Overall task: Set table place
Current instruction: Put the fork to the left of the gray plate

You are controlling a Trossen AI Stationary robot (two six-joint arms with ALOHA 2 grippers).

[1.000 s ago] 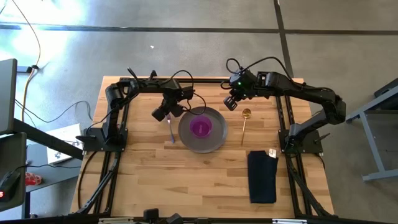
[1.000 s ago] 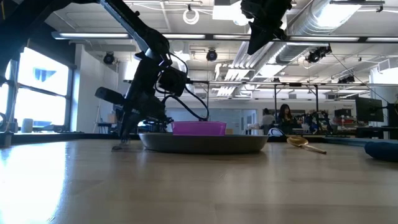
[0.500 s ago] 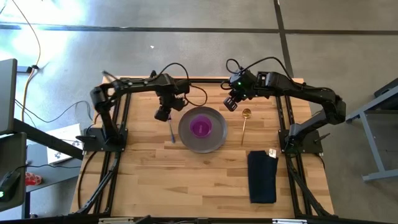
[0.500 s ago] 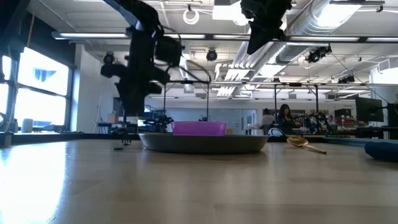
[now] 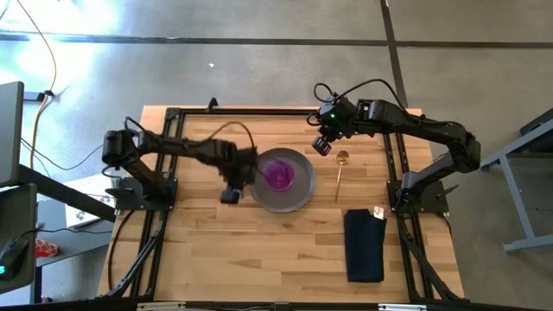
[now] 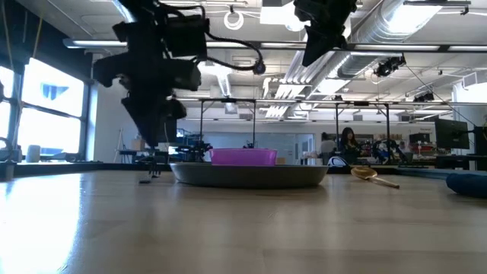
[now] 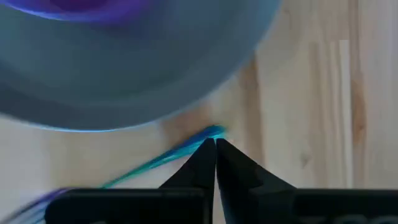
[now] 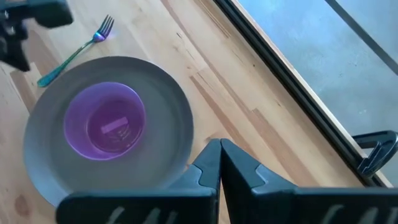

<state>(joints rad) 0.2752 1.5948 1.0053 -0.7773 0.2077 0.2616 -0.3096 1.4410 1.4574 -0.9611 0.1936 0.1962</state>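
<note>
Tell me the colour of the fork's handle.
Teal; the fork lies on the table beside the plate, shown best in the right wrist view.

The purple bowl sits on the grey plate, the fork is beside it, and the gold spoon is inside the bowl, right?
Not quite. The spoon isn't in the bowl; it lies on the table beside the plate, on the side away from the fork. The high view shows it. The bowl on the plate and the fork beside it are right.
</note>
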